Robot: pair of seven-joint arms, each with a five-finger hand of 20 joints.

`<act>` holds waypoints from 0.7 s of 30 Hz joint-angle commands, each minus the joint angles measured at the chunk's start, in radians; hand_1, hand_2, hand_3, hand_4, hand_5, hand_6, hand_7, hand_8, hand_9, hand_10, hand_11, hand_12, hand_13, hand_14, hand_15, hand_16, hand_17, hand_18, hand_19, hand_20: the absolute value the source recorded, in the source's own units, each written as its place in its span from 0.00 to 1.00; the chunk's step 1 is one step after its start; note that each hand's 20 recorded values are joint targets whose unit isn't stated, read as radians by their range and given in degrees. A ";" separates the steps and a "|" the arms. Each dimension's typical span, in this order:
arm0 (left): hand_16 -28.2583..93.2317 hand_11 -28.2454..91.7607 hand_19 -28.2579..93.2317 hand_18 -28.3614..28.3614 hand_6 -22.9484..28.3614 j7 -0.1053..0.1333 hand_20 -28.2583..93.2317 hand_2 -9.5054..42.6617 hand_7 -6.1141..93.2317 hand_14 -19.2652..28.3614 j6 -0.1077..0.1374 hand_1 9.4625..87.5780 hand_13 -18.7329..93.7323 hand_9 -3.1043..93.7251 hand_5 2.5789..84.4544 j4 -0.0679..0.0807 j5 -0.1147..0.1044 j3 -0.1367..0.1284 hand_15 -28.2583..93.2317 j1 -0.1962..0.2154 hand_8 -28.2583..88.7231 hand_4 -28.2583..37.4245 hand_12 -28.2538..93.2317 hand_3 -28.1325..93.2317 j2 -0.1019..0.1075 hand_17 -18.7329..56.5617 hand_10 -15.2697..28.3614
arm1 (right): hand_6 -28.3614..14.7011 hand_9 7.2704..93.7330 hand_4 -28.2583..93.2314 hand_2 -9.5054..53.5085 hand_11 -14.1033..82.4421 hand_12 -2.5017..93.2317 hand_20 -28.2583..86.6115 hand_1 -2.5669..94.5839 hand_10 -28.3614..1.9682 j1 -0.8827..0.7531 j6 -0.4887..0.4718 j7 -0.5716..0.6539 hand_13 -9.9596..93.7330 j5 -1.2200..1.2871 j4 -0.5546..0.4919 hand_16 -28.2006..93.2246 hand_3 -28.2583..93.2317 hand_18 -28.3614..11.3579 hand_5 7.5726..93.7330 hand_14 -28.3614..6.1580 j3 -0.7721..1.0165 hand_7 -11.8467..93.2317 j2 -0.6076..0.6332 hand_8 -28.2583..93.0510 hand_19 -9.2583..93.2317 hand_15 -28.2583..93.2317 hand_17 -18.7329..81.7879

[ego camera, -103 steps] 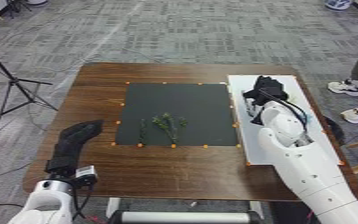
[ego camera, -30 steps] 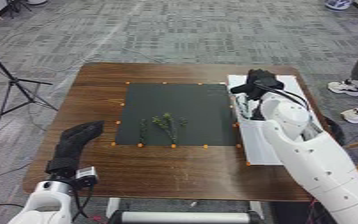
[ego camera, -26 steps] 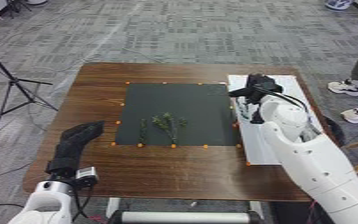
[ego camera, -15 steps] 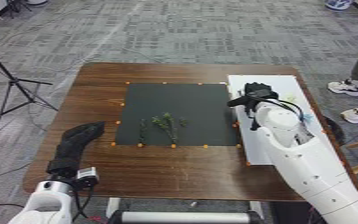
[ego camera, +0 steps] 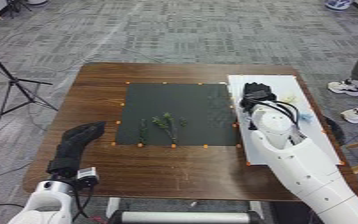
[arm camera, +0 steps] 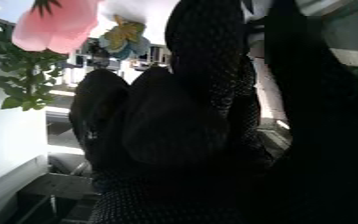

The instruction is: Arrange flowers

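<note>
The right hand [ego camera: 258, 95] has come nearer than before, to the left side of the white board [ego camera: 285, 82]; whether it grips anything I cannot tell. A yellow flower [ego camera: 291, 98] and blue flower [ego camera: 306, 118] now show right of it. Green sprigs [ego camera: 167, 125] stay on the dark mat's [ego camera: 171, 97] near part. The left hand [ego camera: 79, 134], fingers straight and together, remains left of them.
</note>
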 commanded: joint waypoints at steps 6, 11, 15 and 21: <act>0.24 0.40 0.32 0.72 0.55 -0.005 0.37 0.22 0.24 0.76 -0.007 0.25 0.47 0.48 0.59 -0.007 -0.001 -0.001 0.40 0.004 0.18 0.16 0.33 0.81 -0.005 0.32 0.64 | 0.66 1.00 0.19 0.00 0.64 0.29 0.76 0.56 0.65 0.003 0.054 0.020 1.00 0.050 -0.079 0.57 0.75 0.36 0.85 0.75 -0.001 0.45 0.046 0.47 1.00 0.79 0.87; 0.24 0.40 0.32 0.72 0.55 -0.007 0.37 0.22 0.23 0.76 -0.009 0.25 0.47 0.48 0.58 -0.009 -0.001 -0.005 0.40 0.007 0.18 0.16 0.33 0.81 -0.002 0.32 0.64 | 0.66 1.00 0.19 0.00 0.65 0.29 0.77 0.56 0.67 -0.013 0.049 0.035 1.00 0.079 -0.179 0.56 0.76 0.36 0.85 0.76 0.010 0.45 0.071 0.47 1.00 0.79 0.88; 0.24 0.40 0.32 0.72 0.55 -0.005 0.37 0.22 0.23 0.76 -0.005 0.25 0.47 0.48 0.58 -0.012 -0.004 -0.011 0.40 0.014 0.18 0.17 0.33 0.81 0.000 0.32 0.64 | 0.65 1.00 0.19 0.00 0.65 0.29 0.77 0.55 0.67 -0.035 0.047 0.039 1.00 0.086 -0.244 0.56 0.76 0.36 0.86 0.76 0.013 0.45 0.072 0.47 1.00 0.80 0.88; 0.24 0.40 0.32 0.72 0.55 -0.008 0.37 0.22 0.23 0.76 -0.007 0.25 0.47 0.48 0.58 -0.014 -0.004 -0.016 0.40 0.016 0.18 0.17 0.33 0.81 0.004 0.32 0.64 | 0.65 1.00 0.20 0.00 0.65 0.28 0.77 0.55 0.68 -0.076 0.013 0.028 1.00 0.091 -0.330 0.56 0.77 0.37 0.86 0.76 -0.016 0.45 0.077 0.47 1.00 0.80 0.88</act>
